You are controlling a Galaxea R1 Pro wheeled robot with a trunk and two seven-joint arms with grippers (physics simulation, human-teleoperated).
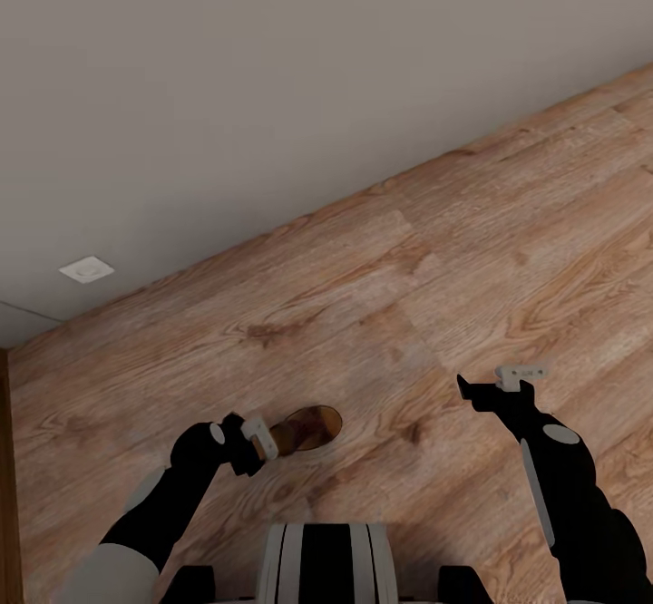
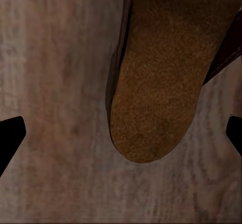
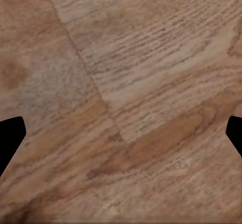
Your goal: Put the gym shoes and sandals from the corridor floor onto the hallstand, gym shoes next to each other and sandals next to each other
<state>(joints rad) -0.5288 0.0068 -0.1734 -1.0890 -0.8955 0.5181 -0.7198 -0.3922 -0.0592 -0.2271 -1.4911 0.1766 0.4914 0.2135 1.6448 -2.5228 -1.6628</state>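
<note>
- sandal (image 1: 307, 428): dark brown edge, tan cork-like footbed
- corridor floor (image 1: 472, 250): light brown wood-grain planks
- wall (image 1: 272, 69): plain pale grey
- left gripper (image 1: 257, 442): black, black fingers

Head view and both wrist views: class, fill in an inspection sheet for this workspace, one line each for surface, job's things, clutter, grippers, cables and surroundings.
Surface: light brown wood-grain plank floor, bare where visible.
Job's things: one brown leather sandal with tan cork-like footbed lying on the floor, close in front of the left gripper; in the left wrist view its footbed sits between the spread fingertips, untouched.
Clutter: nothing seen.
Grippers: left gripper open, by the sandal; right gripper open, holding nothing, plain floor beneath it.
Cables: nothing seen.
Surroundings: plain grey-beige wall meeting the floor; small white square wall plate low on it.
</note>
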